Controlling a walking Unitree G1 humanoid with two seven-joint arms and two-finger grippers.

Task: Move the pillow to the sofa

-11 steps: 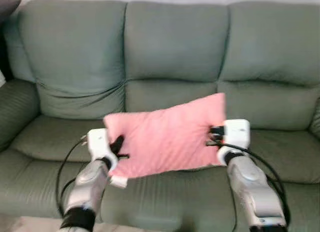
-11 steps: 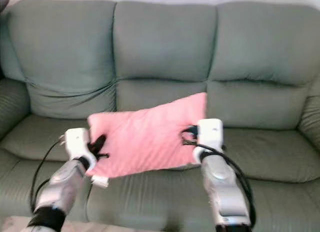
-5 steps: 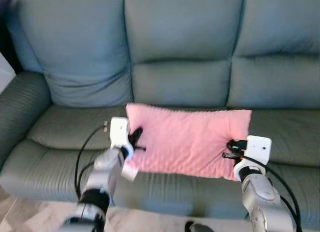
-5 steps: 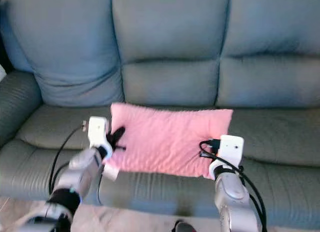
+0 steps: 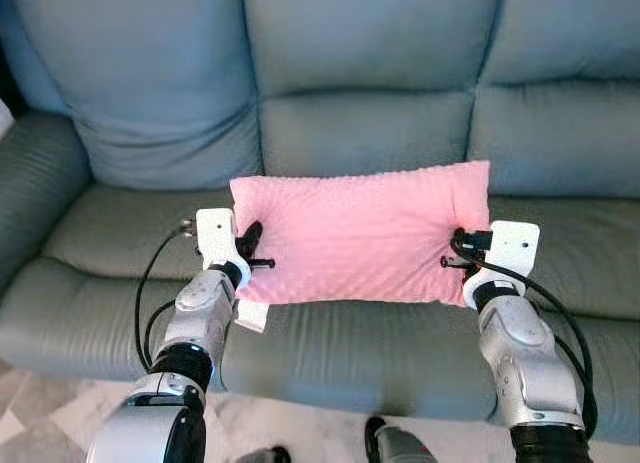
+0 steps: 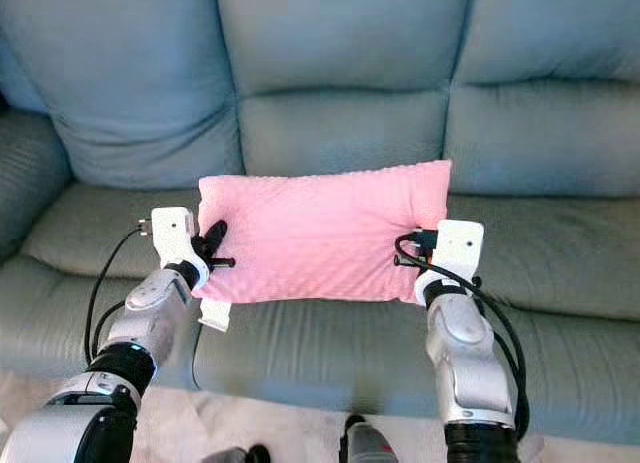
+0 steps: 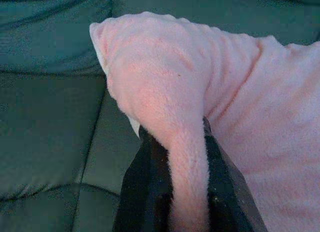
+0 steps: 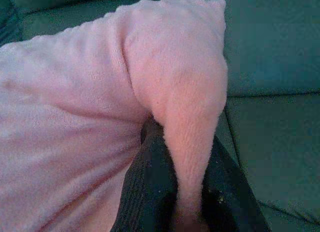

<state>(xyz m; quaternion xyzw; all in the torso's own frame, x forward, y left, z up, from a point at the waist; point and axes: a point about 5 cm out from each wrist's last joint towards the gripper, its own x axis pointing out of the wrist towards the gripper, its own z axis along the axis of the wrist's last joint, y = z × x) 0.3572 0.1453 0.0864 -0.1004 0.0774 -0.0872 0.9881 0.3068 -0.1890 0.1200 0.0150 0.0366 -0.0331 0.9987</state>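
You have the pink pillow (image 5: 360, 235) stretched level between both arms over the middle seat cushion of the green sofa (image 5: 360, 73), a two-ended hold that keeps something this soft from sagging while you bring it down. The head views place the left pincer (image 5: 250, 255) and right pincer (image 5: 456, 254) at opposite short edges. What the wrist views add is each pincer clenched on a pinched fold of fleece.
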